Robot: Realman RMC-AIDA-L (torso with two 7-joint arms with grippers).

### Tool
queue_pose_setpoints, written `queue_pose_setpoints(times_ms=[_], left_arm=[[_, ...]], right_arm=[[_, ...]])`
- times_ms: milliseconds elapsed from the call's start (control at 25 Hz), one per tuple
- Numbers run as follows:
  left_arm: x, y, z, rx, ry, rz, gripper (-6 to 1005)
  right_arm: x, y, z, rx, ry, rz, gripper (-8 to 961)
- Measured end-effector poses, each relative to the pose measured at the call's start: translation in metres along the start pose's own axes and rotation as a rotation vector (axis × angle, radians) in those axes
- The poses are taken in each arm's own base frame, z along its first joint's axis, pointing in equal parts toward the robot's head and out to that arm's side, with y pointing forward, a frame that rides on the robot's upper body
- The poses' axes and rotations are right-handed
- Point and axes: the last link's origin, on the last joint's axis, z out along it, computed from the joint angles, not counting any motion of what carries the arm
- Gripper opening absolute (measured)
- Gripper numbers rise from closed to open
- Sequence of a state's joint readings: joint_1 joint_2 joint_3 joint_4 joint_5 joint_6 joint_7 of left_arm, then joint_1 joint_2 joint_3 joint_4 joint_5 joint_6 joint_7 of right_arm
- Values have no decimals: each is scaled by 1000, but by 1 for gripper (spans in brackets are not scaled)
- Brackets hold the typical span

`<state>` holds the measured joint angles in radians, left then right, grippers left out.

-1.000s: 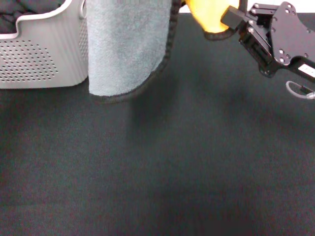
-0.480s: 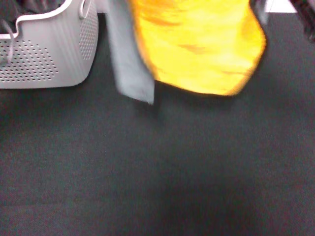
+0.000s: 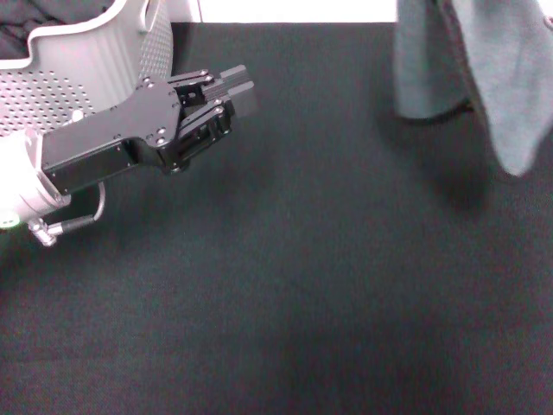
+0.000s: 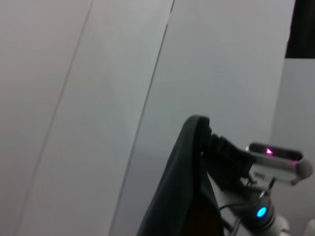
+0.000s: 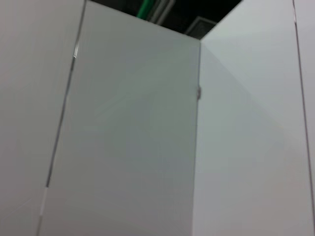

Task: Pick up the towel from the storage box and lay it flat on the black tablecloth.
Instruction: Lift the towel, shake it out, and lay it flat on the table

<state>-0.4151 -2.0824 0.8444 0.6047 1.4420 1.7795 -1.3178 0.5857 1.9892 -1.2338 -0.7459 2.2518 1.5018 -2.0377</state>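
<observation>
Towel [image 3: 505, 78] has swung from centre to 1 o'clock, grey face out, hanging above black tablecloth [image 3: 328, 285], out of storage box [image 3: 95, 78]. Spreading still ahead. My left gripper [image 3: 240, 91] now in, 10 o'clock beside box, jaws near closed, empty. Right gripper shut, holding towel. White panels behind.

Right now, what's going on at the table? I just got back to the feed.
The towel is out of the storage box and hangs at the far right, grey face showing, its lower edge above the black tablecloth. It is not laid flat yet. The right claw is shut, holding it. The left claw holds nothing, reaching over the cloth beside the box.
</observation>
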Motion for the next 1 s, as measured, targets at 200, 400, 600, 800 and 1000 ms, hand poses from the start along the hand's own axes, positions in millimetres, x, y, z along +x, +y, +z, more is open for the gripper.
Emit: queue_pose_setpoints(times_ms=[200,400,600,800,1000], left_arm=[[-15,-3,-4,81,10,60,244],[-37,-6,-1,177,45,158,287],[-57,-5,3,277,65,346,330],[-83,11,4,316,-2,664,400],[-97,29,16,389,-53,1101,544]], right_arm=[[-8,-9,10,24,12,4,6],[-14,-15,21,48,27,-9,6],[-19,-21,42,40,35,14,6],[-21,-26,55,66,39,61,6],[-22,-30,69,106,41,140,6]])
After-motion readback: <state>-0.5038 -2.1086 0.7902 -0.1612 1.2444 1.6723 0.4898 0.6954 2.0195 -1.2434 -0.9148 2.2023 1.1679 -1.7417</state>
